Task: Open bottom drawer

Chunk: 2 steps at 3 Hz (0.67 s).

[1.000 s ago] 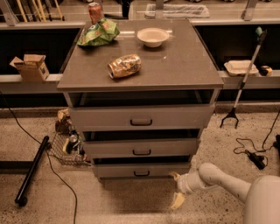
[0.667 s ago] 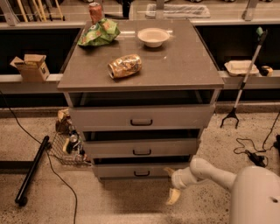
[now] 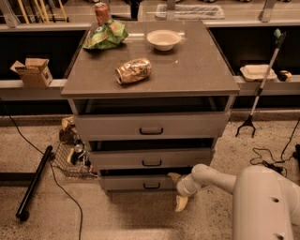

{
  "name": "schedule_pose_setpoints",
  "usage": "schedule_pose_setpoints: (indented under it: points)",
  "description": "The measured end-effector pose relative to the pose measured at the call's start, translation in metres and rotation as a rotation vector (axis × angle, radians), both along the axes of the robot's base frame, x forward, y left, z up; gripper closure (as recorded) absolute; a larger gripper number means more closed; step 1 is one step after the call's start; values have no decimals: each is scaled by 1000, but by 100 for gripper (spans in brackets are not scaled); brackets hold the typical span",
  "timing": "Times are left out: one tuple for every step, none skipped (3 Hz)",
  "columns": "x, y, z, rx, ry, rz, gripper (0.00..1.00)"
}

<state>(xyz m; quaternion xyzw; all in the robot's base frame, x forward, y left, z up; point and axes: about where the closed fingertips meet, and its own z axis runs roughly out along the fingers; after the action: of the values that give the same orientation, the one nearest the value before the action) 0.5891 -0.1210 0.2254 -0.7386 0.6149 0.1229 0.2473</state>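
The bottom drawer [image 3: 136,183] was seen at the very foot of the cabinet, under the front edge of the counter [image 3: 201,70], below the middle drawer [image 3: 117,159] and the top drawer [image 3: 108,125]. Its small dark handle [image 3: 151,186] was found in the middle of its front, and nothing was touching it. The gripper [image 3: 178,191] was held low down, under the front right corner of the counter, right by the right end of the bottom drawer. Its two yellowish fingers [image 3: 181,203] were spread apart, one up by the top of the drawer's front and one down near the floor, and nothing was held between them. Whether the upper finger touched the drawer could not be told. The white arm [image 3: 213,176] was stretched in from the lower right. On the counter, a pale bowl [image 3: 163,39] was set near the back edge, a green bag [image 3: 105,35] and a red can [image 3: 101,13] were left at the back left corner, and a crushed brown can [image 3: 133,70] was laid near the middle, closer to the left edge.
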Motion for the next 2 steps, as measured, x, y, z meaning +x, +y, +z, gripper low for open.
schedule_pose_setpoints:
  points:
    - [17,13,-4,-45,-42,27,0]
    - [37,21,-15,-102,-55,-7,0]
